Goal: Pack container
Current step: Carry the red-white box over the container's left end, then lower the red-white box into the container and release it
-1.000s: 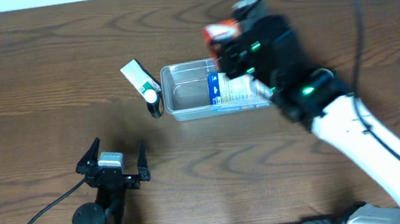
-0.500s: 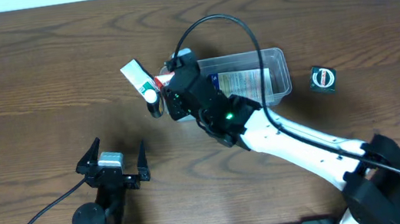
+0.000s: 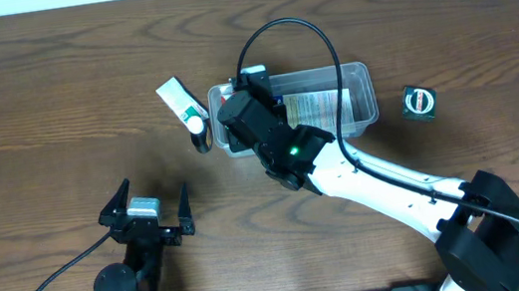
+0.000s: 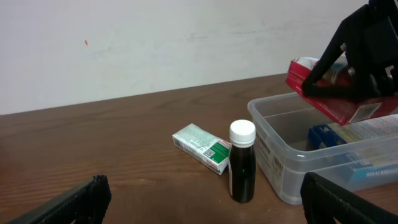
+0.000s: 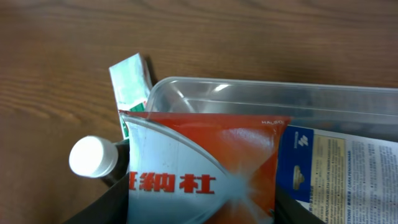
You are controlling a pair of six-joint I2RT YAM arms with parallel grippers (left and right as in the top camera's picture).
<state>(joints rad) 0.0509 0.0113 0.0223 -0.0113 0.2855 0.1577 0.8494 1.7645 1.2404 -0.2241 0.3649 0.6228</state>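
Left wrist view: right hand (image 4: 346, 73) grips red box (image 4: 323, 104) tilted over container's inside; released there, it should drop in.

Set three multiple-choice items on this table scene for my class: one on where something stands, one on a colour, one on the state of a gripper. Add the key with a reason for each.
1. Where does the dark bottle with the white cap stand?
A) inside the container
B) on the table, just outside the container
C) in the left gripper

2. What colour is the box that the right gripper holds?
A) blue
B) red
C) yellow

3. How are the left gripper's jaws?
A) shut on the bottle
B) shut and empty
C) open and empty

Key: 1 B, it stands on the wood beside the container's wall; 2 B, the right wrist view shows its red face; 3 C, the jaws are spread with nothing between them.
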